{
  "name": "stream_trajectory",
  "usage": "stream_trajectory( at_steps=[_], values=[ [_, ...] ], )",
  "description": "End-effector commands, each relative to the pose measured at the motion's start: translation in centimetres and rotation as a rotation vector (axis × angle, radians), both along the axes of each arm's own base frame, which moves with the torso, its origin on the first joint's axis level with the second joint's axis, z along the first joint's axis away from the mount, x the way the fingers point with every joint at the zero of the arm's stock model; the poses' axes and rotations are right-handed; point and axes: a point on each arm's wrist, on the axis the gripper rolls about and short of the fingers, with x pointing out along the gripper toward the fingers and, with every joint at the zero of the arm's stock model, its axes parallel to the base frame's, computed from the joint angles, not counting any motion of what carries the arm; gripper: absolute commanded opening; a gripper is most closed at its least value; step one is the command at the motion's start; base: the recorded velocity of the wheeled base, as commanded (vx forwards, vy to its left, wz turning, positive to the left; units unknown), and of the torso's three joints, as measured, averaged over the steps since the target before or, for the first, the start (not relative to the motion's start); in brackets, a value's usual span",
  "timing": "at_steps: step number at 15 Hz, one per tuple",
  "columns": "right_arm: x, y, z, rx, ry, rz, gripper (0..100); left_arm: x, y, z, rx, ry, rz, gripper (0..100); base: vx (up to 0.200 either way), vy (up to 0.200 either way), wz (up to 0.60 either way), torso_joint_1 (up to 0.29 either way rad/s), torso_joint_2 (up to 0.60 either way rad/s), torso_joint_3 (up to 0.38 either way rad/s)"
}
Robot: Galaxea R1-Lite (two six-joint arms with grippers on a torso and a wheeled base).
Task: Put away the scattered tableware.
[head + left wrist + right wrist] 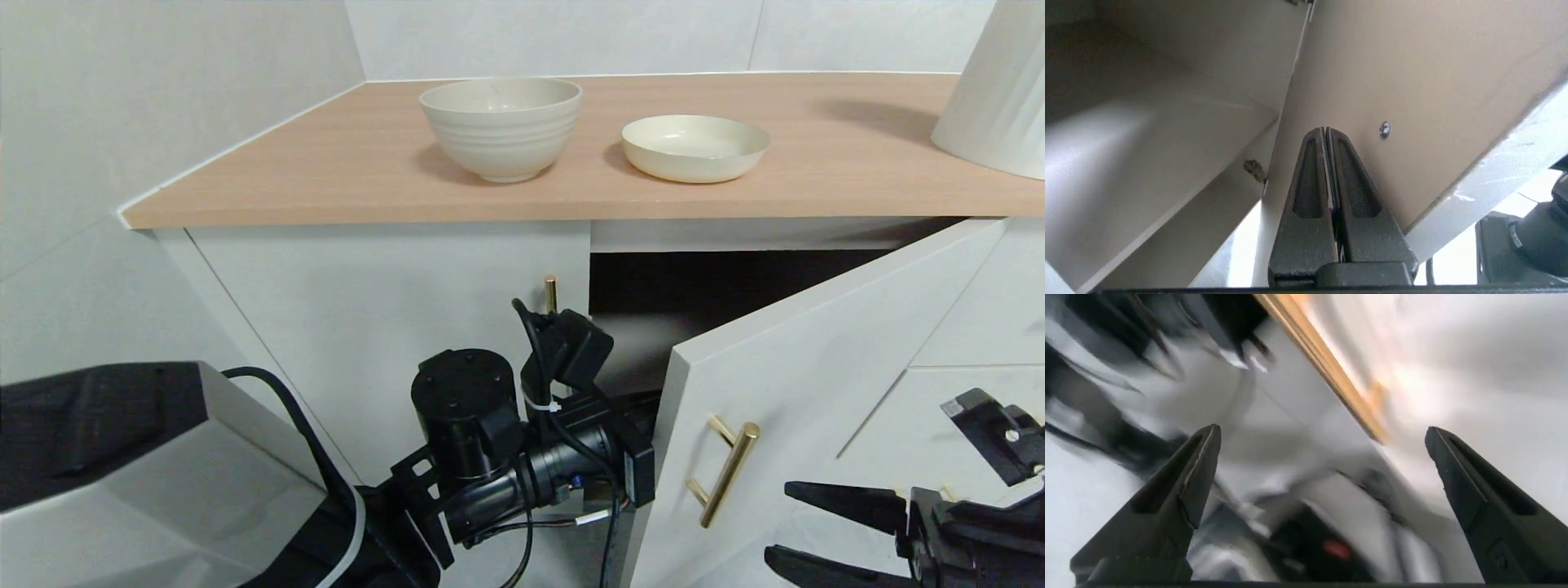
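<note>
A deep cream bowl (pixel 500 126) and a shallow cream dish (pixel 694 147) stand side by side on the wooden countertop (pixel 326 171). Below them the right cabinet door (pixel 816 351) stands partly open. My left arm reaches into the gap behind that door. In the left wrist view my left gripper (pixel 1325 131) is shut with nothing in it, its tips against the door's inner face (pixel 1429 90). My right gripper (pixel 780 523) hangs open low in front of the door, near its gold handle (pixel 727 469); in the right wrist view the right gripper (pixel 1323 441) frames that handle (pixel 1323 363).
A tall white ribbed object (pixel 1000 90) stands at the counter's right end. The left cabinet door (pixel 392 327) is closed, with a gold handle (pixel 551 292). White walls close in the left and back. A pale shelf (pixel 1143 163) shows inside the cabinet.
</note>
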Motion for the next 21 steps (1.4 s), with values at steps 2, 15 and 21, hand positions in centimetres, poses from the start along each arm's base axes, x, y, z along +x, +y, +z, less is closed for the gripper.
stream_trajectory(
  at_steps=[2, 15, 21],
  values=[
    [-1.8, -1.5, 1.2, -0.091, -0.122, -0.046, 100, -0.2, -0.1, -0.1, 0.008, 0.007, -0.006, 0, 0.000, 0.000, 0.00, 0.000, 0.00, 0.000],
    [-5.2, -3.5, 5.3, -0.135, -0.126, -0.024, 100, 0.9, -1.4, 0.1, 0.048, 0.047, 0.000, 0, -0.077, 0.000, 0.00, 0.002, 0.00, 0.001],
    [-5.2, -3.5, 5.1, -0.138, -0.121, -0.022, 100, 2.9, -3.5, -0.9, 0.041, 0.091, 0.003, 0, -0.033, 0.000, 0.00, -0.002, 0.00, 0.000]
  ],
)
